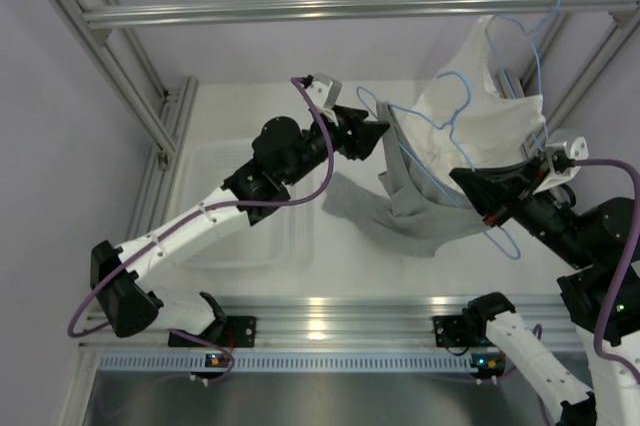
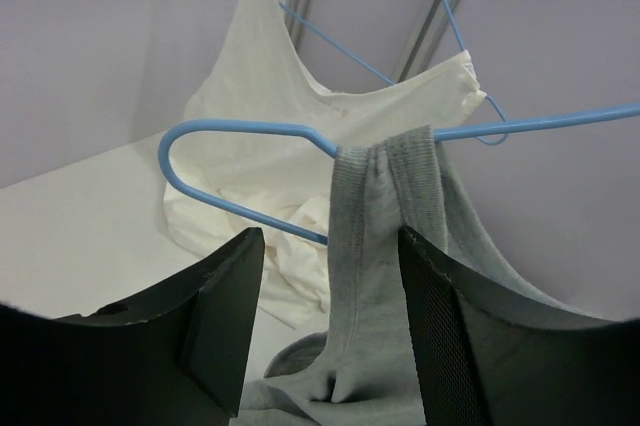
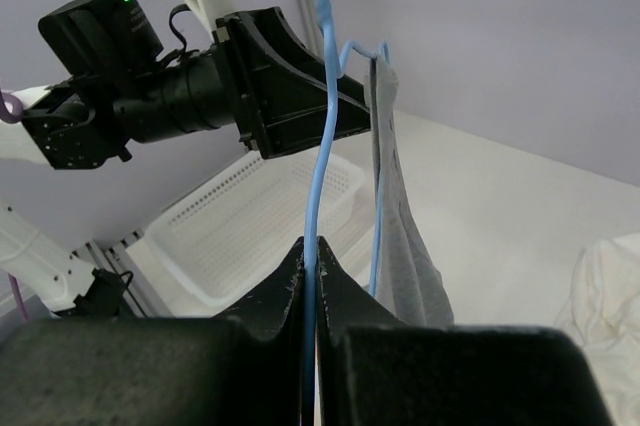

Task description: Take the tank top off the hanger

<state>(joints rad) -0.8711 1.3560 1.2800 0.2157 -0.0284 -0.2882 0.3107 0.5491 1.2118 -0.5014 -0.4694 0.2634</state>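
The tank top (image 1: 395, 211) is hanging from the hanger (image 2: 240, 129) over the middle of the tabletop (image 1: 330, 266), and its lower part seems to be pooling on the surface. Bare tabletop is lying open between it and the near edge. The white garment (image 1: 490, 96) is crowding in just behind, draping from the far-right corner of the frame. A basket (image 3: 250, 226) is sitting to the left, beneath the left arm.

The left arm is stretching forward and to the right with its wrist roughly level, pointing at the hanger's rounded shoulder end. The right arm is reaching in from the right side.

The left end effector (image 1: 375, 136) is gaping wide. In its wrist view the fingers are framing the bunched grey strap without touching it. The right end effector (image 3: 310, 256) is pinching the hanger's thin wire, jaws almost together on it, holding the hanger tilted in the air.
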